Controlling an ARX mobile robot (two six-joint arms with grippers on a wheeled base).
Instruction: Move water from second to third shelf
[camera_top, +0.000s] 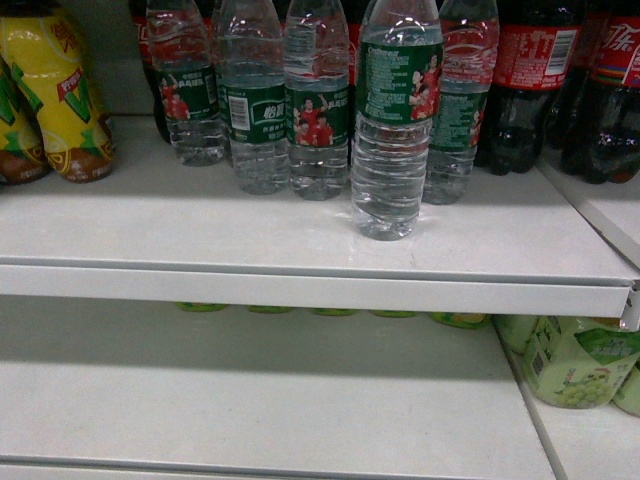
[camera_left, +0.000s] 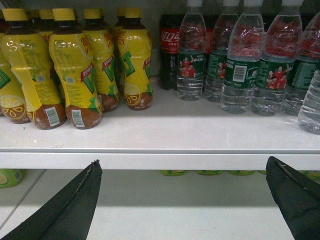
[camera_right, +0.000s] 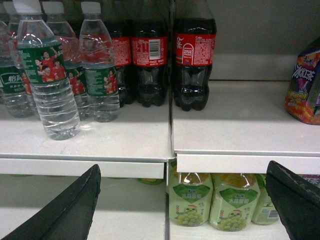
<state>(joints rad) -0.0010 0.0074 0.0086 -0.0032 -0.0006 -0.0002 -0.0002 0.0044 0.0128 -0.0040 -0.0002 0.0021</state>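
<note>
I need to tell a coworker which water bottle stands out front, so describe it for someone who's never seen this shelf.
Look at the upper white shelf, at the row of green-label water bottles between the yellow tea and the cola. The front bottle stands alone, forward of that row, nearest the edge.

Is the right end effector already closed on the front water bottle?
No. In the right wrist view the right end effector hangs open and empty below the shelf edge, while the front water bottle stands untouched above.

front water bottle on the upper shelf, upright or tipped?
Upright. The front water bottle stands base-down on the shelf, ahead of the row; the right wrist view shows it leaning, probably camera angle. No claw touches it.
</note>
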